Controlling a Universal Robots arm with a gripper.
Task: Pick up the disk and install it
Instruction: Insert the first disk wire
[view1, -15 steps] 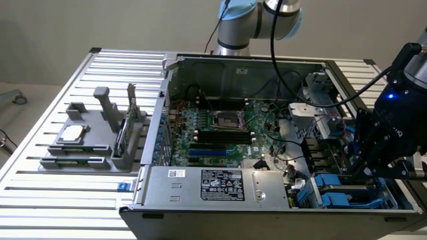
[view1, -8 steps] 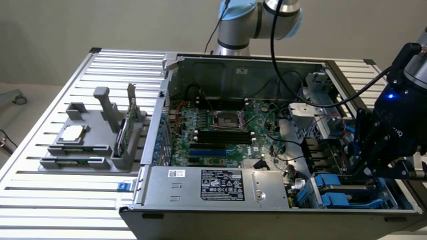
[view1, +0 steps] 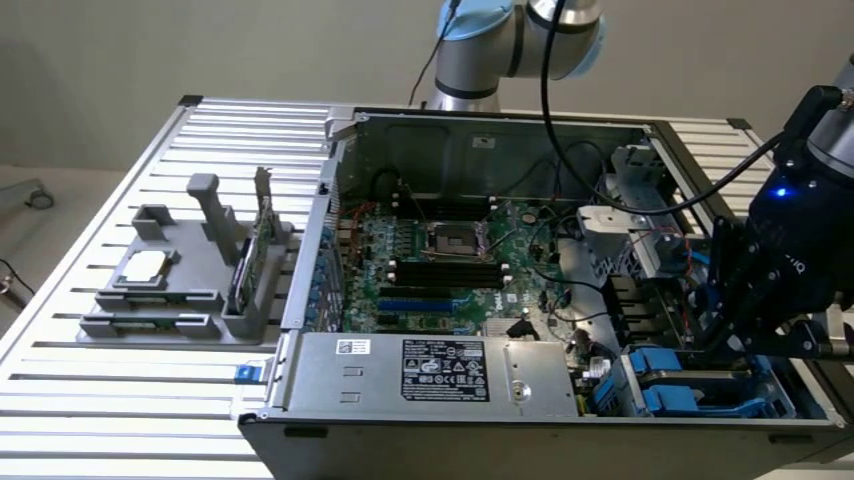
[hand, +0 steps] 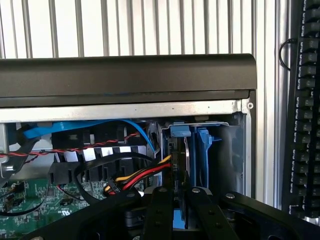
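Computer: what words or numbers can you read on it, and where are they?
No text can be read.
Black label on the power supply: print too small.
White sticker beside that label: too small.
Board markings: blurred.

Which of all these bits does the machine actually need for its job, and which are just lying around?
In the job: the open computer case; the disk, blue-framed, inside it; the pincer at it.
Lying about: the square processor chip; the green circuit card; the grey holder under both.
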